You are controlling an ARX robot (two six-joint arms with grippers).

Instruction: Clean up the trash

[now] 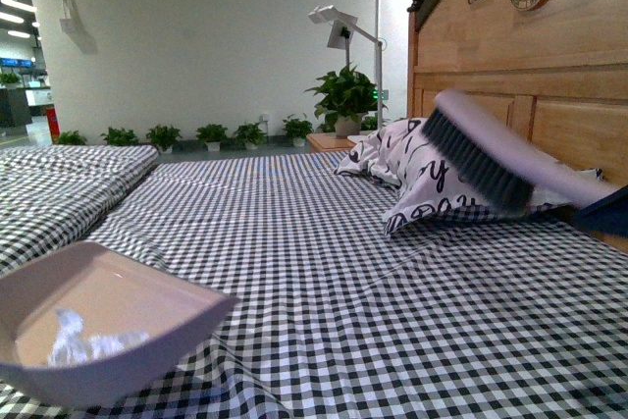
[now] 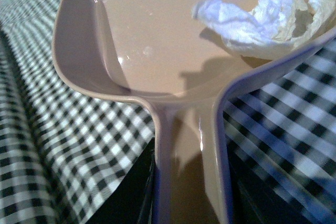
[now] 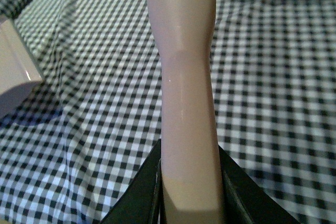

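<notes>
The trash, a crumpled wad of white tissue [image 1: 83,340], lies inside the beige dustpan [image 1: 147,306] at the lower left of the front view. In the left wrist view the tissue [image 2: 262,17] rests in the pan's bowl [image 2: 152,40]. My left gripper [image 2: 191,192] is shut on the dustpan's handle. My right gripper [image 3: 190,187] is shut on the beige handle of the brush [image 3: 184,66]. The brush [image 1: 491,159] hangs in the air at the right, dark bristles facing down and left, in front of the pillow.
A black-and-white checked sheet [image 1: 373,282] covers the bed. A patterned pillow [image 1: 412,169] leans on the wooden headboard [image 1: 530,76] at the right. A folded checked quilt [image 1: 59,188] lies at the left. Plants and a lamp stand beyond the bed.
</notes>
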